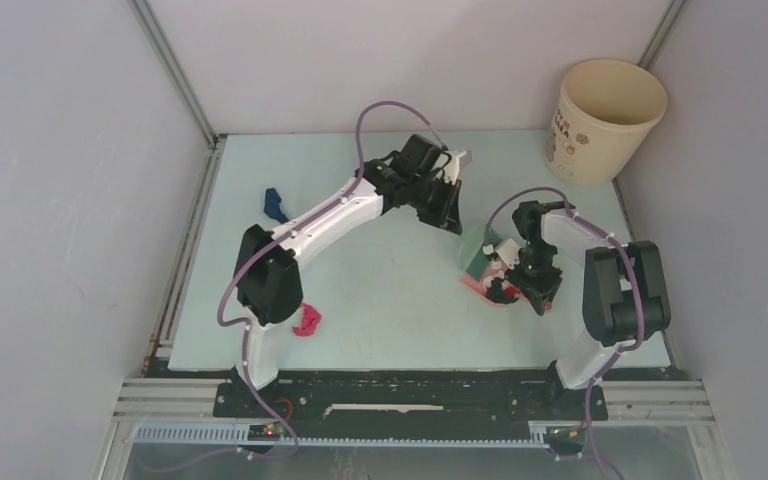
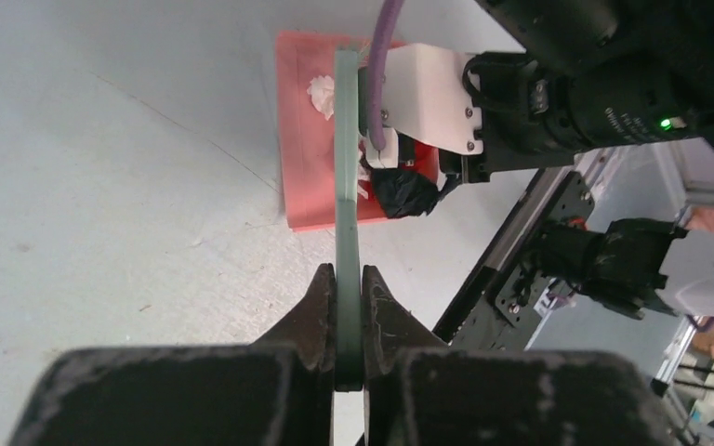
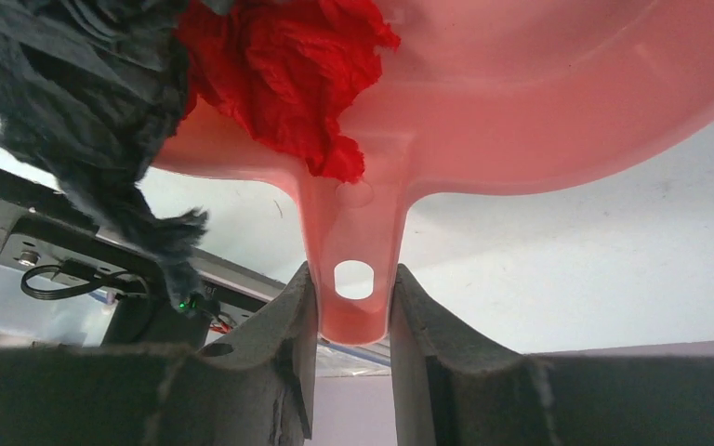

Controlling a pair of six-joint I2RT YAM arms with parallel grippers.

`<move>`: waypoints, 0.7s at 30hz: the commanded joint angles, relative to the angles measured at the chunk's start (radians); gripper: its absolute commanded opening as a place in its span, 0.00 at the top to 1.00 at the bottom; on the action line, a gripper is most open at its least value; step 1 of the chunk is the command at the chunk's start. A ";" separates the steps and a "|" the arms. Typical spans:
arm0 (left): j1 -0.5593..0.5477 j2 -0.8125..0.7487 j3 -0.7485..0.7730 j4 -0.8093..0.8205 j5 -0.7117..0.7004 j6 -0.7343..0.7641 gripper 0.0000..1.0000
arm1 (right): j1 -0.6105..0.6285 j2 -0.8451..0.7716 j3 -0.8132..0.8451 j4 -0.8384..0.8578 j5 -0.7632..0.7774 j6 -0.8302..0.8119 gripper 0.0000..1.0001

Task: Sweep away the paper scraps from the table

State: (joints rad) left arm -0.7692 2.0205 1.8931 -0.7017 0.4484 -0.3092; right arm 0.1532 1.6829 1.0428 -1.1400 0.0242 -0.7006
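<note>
Right now the left gripper (image 2: 348, 279) is clamped on the thin green brush (image 2: 346, 186), whose far end reaches the pink dustpan (image 2: 302, 139). The right gripper (image 3: 353, 279) grips the dustpan's handle (image 3: 353, 228). Red, dark and white paper scraps (image 3: 288, 65) lie in the dustpan, while a dark blue scrap (image 1: 275, 203) and a magenta scrap (image 1: 308, 320) sit well apart on the table (image 1: 390, 310), on its left side.

dustpan (image 3: 539, 102): pink plastic, smooth, semi-glossy | paper scraps (image 3: 288, 65): crumpled, matt, fibrous | table (image 2: 102, 186): matt, faintly scuffed | hand brush (image 2: 347, 186): smooth green plastic | right gripper (image 3: 351, 279) fingers (image 3: 284, 362): black, rough, matt
</note>
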 commanded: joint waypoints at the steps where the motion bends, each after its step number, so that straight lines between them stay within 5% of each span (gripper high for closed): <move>1: 0.015 -0.137 -0.015 0.122 -0.031 -0.070 0.95 | 0.002 -0.064 0.006 0.024 -0.034 0.021 1.00; 11: 0.016 -0.365 -0.141 0.112 -0.309 -0.016 0.95 | -0.014 -0.171 -0.006 -0.008 -0.039 0.013 1.00; 21: 0.016 -0.712 -0.587 0.208 -0.446 0.018 0.96 | -0.033 -0.254 0.046 -0.091 -0.036 0.000 1.00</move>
State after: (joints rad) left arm -0.7525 1.3838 1.4025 -0.5640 0.0605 -0.3244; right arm 0.1246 1.4601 1.0355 -1.1751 -0.0093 -0.6968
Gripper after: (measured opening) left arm 0.076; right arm 0.360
